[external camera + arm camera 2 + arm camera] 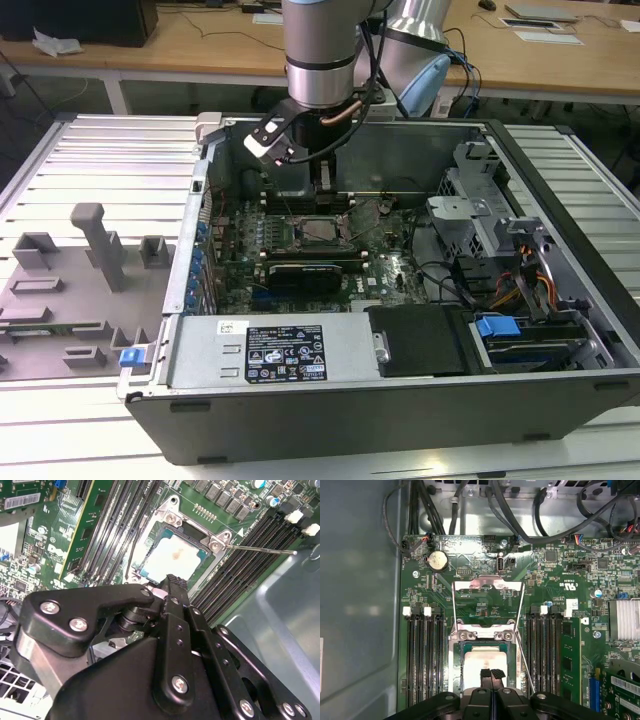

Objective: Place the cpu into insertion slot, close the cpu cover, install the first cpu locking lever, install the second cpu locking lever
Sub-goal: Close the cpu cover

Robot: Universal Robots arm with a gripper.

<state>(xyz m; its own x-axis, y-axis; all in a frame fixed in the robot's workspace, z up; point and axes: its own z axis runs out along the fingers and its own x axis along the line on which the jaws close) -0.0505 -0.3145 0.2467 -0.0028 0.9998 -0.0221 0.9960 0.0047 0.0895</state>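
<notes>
The cpu (pixel 482 664) lies flat in the insertion slot (pixel 455 652) on the motherboard, silvery top up, with its thin green rim showing in the second wrist view (pixel 172 555). The cpu cover (pixel 487 585) stands open, tilted up off the right side of the slot in the exterior view. One thin locking lever (pixel 260 549) sticks out free beside the slot, also seen in the first wrist view (pixel 525 665). My gripper (pixel 492 673) hangs just above the cpu. Its black fingers are shut together with nothing visible between them. In the exterior view the gripper (pixel 322 188) reaches down into the open computer case over the cpu (pixel 322 232).
Long black memory slots (pixel 425 655) flank the socket on both sides. A black card (pixel 305 270) lies in front of the socket, then the power supply (pixel 290 350). Cables and drive cages (pixel 500 270) fill the exterior view's right. A grey fixture plate (pixel 70 290) lies outside the case.
</notes>
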